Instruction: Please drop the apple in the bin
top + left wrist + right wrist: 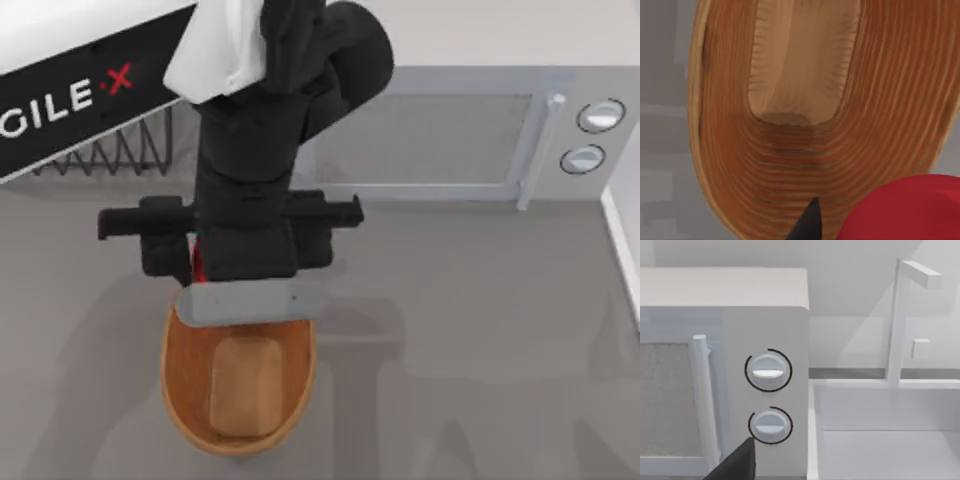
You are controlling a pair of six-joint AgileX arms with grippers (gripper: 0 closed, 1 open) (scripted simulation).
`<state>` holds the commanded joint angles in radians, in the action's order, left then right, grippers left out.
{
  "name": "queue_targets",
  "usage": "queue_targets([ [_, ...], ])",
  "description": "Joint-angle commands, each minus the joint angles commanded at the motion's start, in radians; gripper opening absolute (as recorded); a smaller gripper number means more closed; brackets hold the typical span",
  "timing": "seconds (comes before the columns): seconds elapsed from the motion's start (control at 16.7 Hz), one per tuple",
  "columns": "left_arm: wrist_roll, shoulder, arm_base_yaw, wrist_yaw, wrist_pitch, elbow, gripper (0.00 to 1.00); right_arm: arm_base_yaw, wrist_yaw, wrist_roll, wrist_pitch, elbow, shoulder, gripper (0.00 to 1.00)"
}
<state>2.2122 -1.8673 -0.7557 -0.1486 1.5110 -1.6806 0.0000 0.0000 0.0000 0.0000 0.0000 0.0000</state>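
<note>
Hovering over bin (185, 400), left tool (200, 265) apparently pinching apple (905, 210); grip partly hidden.

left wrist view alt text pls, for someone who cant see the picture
A small, smooth, bright red apple sits close to the camera beside a black fingertip of the left gripper, above an oval brown wooden bowl. The bowl's ribbed sides slope down to a flat tan bottom, with grey table around it.
</note>
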Motion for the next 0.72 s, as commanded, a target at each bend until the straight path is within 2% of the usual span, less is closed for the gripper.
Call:
queue_targets([
  [0.24, 0.109, 0.026, -0.067, -0.014, -0.002, 0.024, 0.0, 0.0, 0.0, 0.0, 0.0, 0.0, 0.0, 1.0],
  [0.72, 0.114, 0.024, -0.057, -0.013, -0.045, 0.062, 0.0, 0.0, 0.0, 0.0, 0.0, 0.0, 0.0, 1.0],
])
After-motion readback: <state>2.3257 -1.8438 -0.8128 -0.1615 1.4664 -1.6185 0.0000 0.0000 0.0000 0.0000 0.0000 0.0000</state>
